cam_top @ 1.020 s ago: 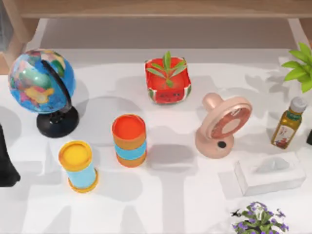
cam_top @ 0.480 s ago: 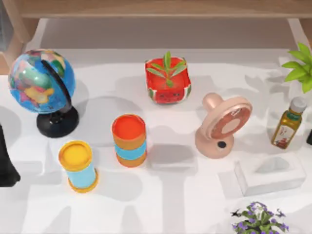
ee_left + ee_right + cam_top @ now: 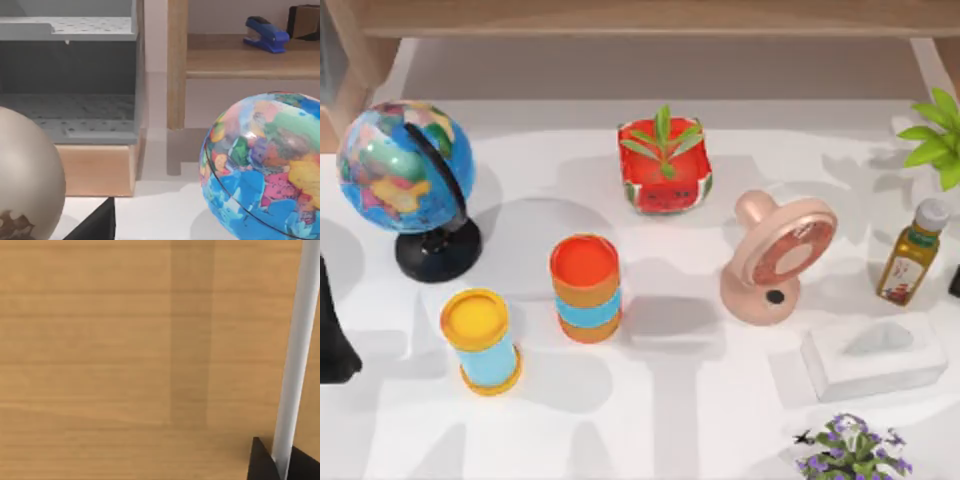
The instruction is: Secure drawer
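Note:
In the left wrist view the drawer (image 3: 70,115) stands pulled out, with a grey speckled inside and a light wooden front panel (image 3: 95,170). A black part of my left gripper (image 3: 95,225) shows low in that view, short of the drawer. From above, my left arm (image 3: 332,335) sits at the table's left edge. The right wrist view looks closely at a wooden panel (image 3: 125,350) crossed by a pale upright bar (image 3: 295,355). Black parts of my right gripper (image 3: 282,465) lie on either side of the bar's lower end.
A globe (image 3: 405,165) on a black stand, two orange-and-blue canisters (image 3: 585,285), a watermelon planter (image 3: 663,165), a pink fan (image 3: 775,260), an oil bottle (image 3: 910,255), a tissue box (image 3: 875,355) and flowers (image 3: 850,450) crowd the table. A blue stapler (image 3: 265,35) lies on the shelf.

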You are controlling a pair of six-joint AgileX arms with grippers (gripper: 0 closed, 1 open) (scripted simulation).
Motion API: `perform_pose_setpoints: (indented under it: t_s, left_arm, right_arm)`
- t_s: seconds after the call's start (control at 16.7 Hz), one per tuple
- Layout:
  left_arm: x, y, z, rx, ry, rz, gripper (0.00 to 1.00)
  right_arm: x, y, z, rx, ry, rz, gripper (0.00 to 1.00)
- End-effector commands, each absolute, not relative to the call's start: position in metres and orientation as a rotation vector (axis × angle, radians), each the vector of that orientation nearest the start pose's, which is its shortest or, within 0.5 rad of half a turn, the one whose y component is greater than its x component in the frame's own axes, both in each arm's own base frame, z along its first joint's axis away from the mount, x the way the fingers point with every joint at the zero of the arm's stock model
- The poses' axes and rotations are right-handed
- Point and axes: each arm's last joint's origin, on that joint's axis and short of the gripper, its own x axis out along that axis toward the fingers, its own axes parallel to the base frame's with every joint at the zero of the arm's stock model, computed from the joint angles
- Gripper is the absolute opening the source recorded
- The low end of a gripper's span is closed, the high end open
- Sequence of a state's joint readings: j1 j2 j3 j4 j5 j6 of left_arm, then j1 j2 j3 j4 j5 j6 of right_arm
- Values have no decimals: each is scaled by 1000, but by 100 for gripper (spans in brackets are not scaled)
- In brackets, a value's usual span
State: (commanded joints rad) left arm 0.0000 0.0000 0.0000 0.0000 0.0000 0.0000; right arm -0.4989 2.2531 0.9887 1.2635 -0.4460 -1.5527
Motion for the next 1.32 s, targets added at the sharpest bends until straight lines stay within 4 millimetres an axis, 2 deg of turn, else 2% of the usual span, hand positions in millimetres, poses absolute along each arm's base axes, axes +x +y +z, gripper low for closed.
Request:
perform_pose_setpoints:
  t_s: [0.48, 0.78, 1.32]
  left_arm:
    - [106, -1, 160, 0, 0, 0, 100]
    - [106, -1, 160, 0, 0, 0, 100]
    - [106, -1, 160, 0, 0, 0, 100]
  right_arm:
    - [432, -185, 88, -1561, 22, -12, 0]
    - [435, -184, 88, -1560, 23, -12, 0]
    - [435, -184, 88, -1560, 23, -12, 68]
